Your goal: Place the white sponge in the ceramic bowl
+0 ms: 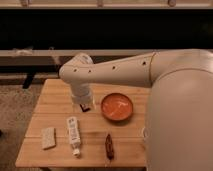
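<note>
A wooden table carries several things. The ceramic bowl sits right of centre. The white sponge lies near the front left corner, with a white tube just beside it and a dark brown packet further right. The gripper hangs low over the table between tube and bowl, under the cream arm.

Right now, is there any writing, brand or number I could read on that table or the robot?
white tube: dark print along it, too blurred to read.
white sponge, ceramic bowl: no writing shows.
gripper, hanging above the table between tube and bowl: no writing shows.
</note>
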